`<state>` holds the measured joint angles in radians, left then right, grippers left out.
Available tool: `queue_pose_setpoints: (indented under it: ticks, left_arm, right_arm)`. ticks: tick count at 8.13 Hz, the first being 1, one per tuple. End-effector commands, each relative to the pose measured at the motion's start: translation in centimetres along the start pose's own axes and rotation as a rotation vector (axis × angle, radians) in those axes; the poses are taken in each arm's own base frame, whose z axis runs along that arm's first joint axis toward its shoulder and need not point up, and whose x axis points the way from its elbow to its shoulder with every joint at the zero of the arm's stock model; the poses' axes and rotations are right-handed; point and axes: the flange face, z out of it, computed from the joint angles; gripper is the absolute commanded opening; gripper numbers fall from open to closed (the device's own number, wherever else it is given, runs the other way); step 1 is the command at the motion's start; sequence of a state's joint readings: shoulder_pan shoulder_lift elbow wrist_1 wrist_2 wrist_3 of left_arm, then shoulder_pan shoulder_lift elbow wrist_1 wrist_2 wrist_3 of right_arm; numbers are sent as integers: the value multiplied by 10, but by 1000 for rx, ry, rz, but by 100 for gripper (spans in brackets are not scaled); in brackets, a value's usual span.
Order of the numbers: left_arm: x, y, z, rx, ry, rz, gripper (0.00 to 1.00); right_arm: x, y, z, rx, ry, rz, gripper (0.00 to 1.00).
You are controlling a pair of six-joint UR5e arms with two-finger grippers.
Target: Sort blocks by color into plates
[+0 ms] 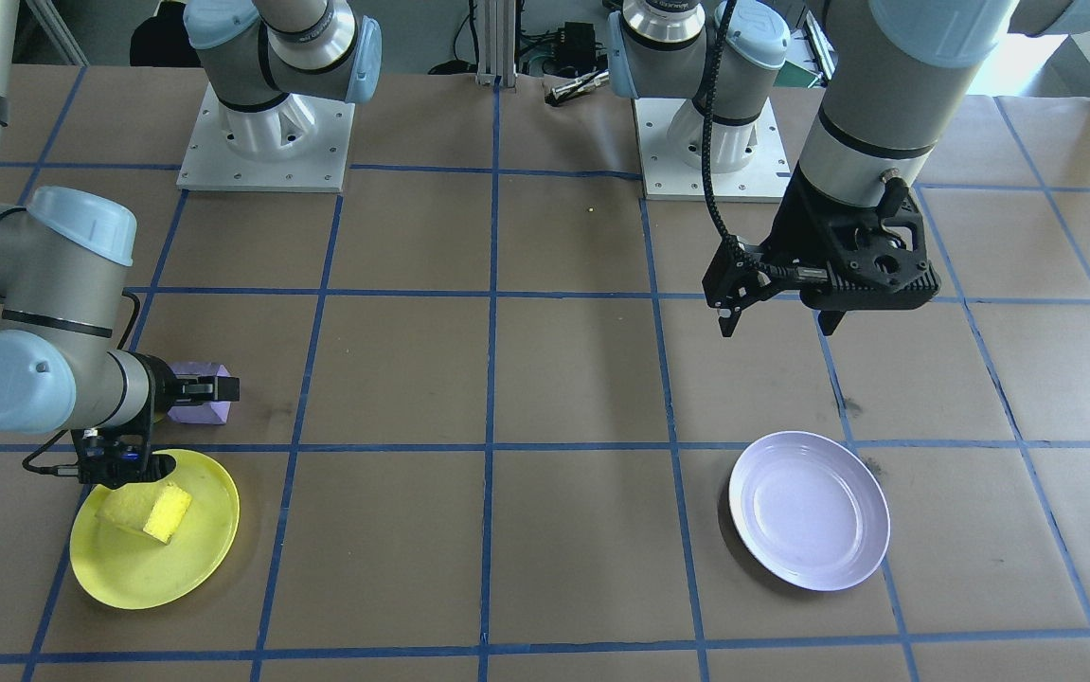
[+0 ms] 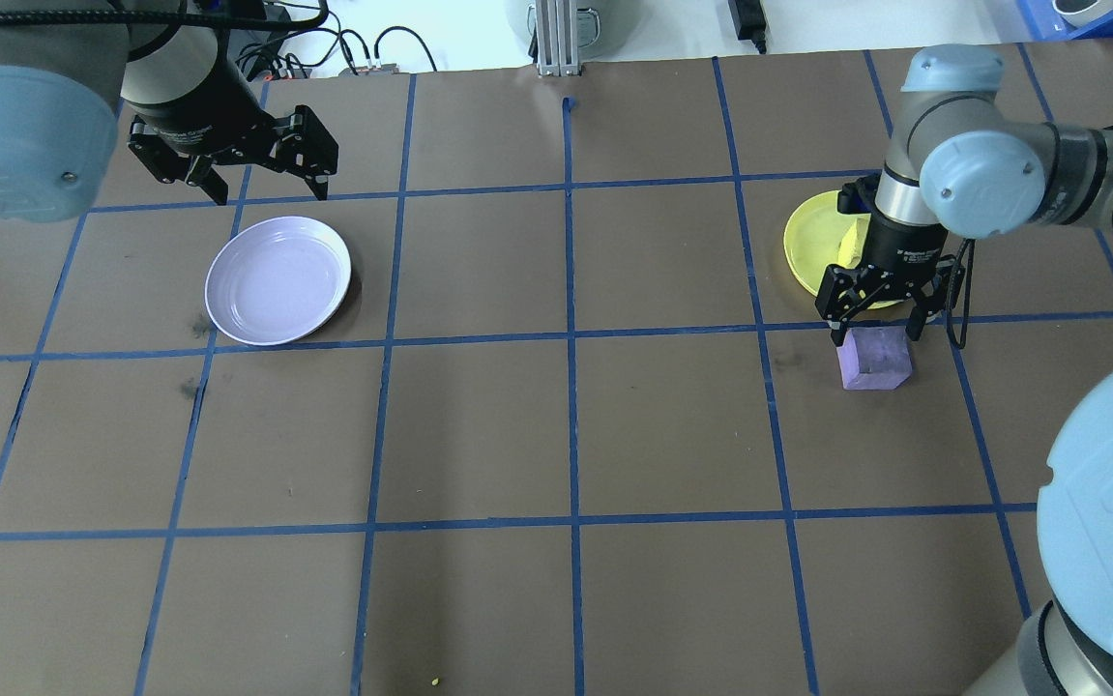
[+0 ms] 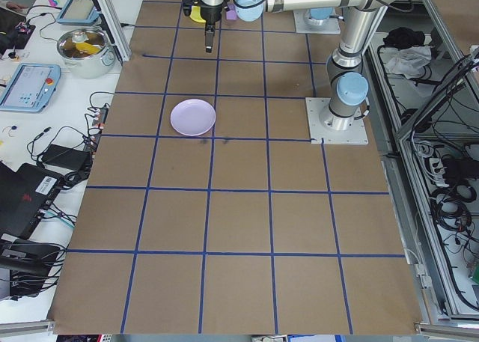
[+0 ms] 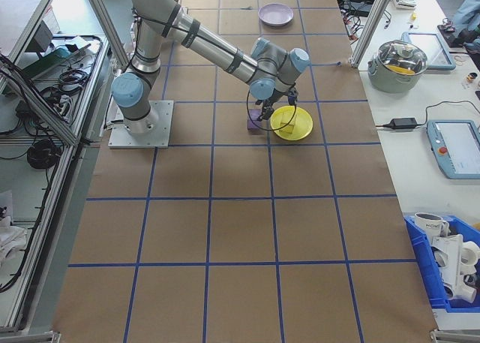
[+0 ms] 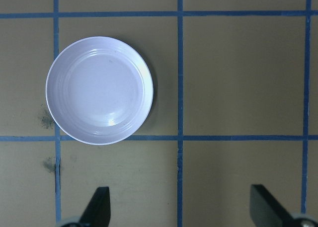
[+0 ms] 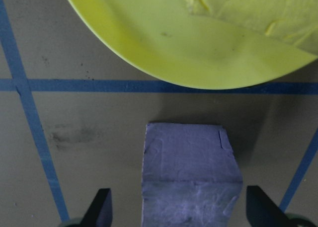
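Now, going from the left, the left pincer (image 2: 263,184) is hanging wide open and empty above the worktop (image 2: 566,435), just beyond the lavender plate (image 2: 278,280), which is lying bare. Well apart on the right, the right pincer (image 2: 880,327) is standing open over the purple block (image 2: 872,357), its fingers on either side, seemingly not touching it. Just behind, the yellow block (image 1: 156,511) is lying in the yellow plate (image 1: 142,568).

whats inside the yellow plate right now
One bright yellow foam cube lies in the round yellow plastic plate. The right arm partly covers the plate's far rim in some views, but that edge can be seen in others.
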<state>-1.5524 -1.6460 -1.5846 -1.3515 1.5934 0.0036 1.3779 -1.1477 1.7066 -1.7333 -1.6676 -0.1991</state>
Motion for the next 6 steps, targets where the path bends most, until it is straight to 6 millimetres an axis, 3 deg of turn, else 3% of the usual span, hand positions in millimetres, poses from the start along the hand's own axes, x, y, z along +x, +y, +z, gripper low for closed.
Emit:
queue_pose_setpoints:
  ticks: [1,2,3,4,6]
  left_arm:
    - [0,0,0,-1,0,-1,100]
    - [0,0,0,-1,0,-1,100]
    - [0,0,0,0,0,-1,100]
    - [0,-1,2,-3,1,-1,100]
    - [0,-1,3,-5,0,0,100]
  right_arm:
    - [-5,14,38,17,14,-3,92]
    - [-5,15,40,13,15,-3,63]
    - [-5,14,36,21,15,5,27]
    - [-5,16,23,48,17,19,18]
    - [-12,29,-3,97,-19,69,18]
